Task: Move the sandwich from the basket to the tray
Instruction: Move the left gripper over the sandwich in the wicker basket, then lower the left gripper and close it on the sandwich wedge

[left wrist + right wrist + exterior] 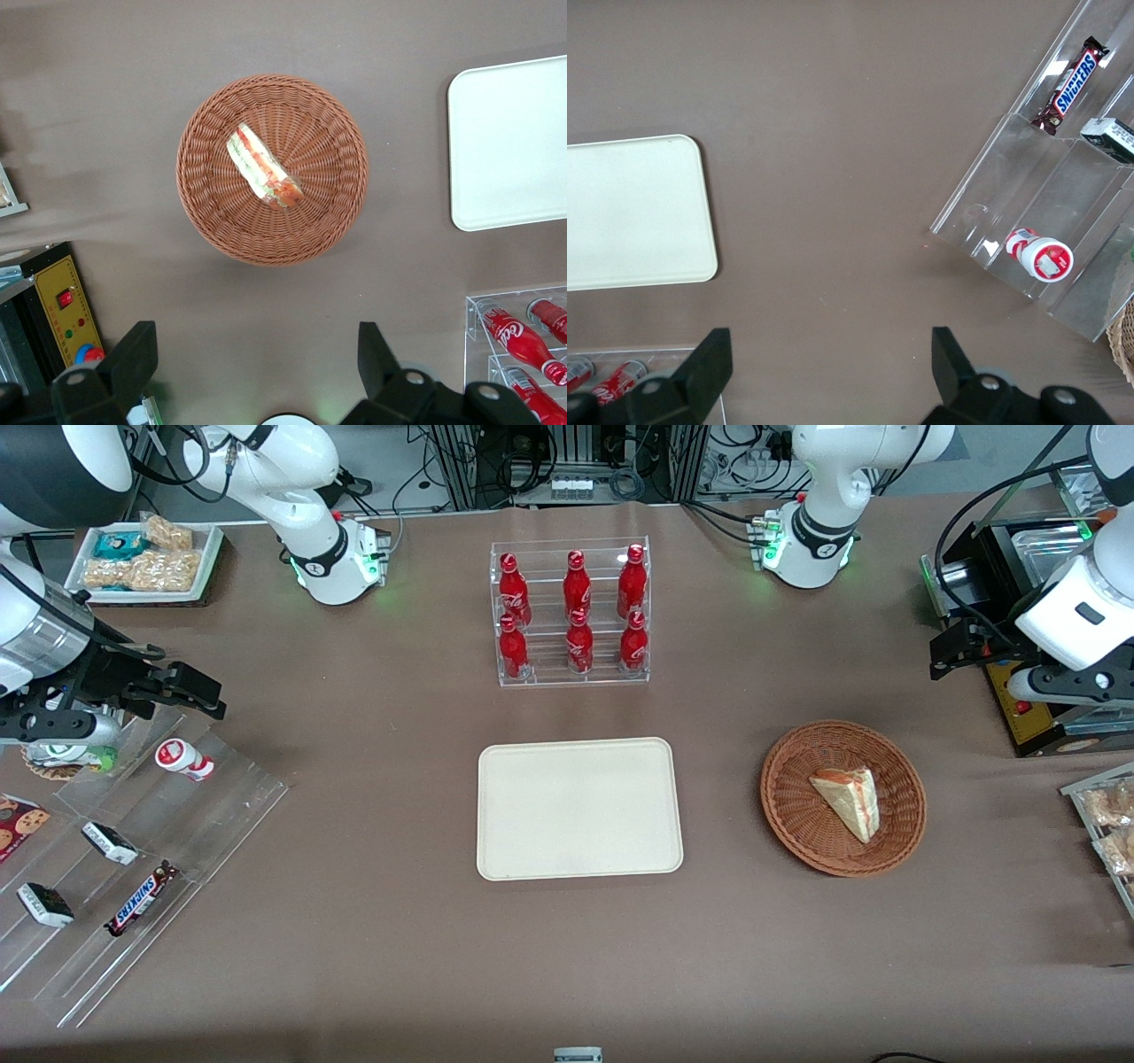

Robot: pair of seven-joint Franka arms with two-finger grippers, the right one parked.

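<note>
tray (580, 809): cream, flat, nothing on it; nearest the front camera together with the basket, mid-table. Its corner also shows in the left wrist view (509, 146).
basket (843, 798): round wicker, beside the tray toward the working arm's end, apart from it, brown tablecloth between them.
sandwich (848, 801): lies in the basket, about the middle of the bowl, flat on one face. In the left wrist view (263, 166) the filling edge shows orange and green.
sandwich axis: long axis runs diagonal in the front view; narrow tip points toward the front camera and slightly toward the working arm's end, broad end points toward the bottle rack and tray side.
bottle rack (571, 611): clear acrylic, six red bottles, farther from the front camera than the tray; not part of the job.
gripper (952, 651): left arm's, held high, farther from the front camera than the basket and off toward the working arm's end; touches nothing. In the left wrist view (257, 363) the two fingers (133, 359) are spread wide, nothing between them.
step: approach, judged; nothing picked yet, sandwich not lifted.
next move: bring the gripper over the basket centre, turn the wrist so the fingers close across the wedge's short width, descend inside the rim, pinch softly.
risk: soft bread may squash; fingertip could catch the weave.
</note>
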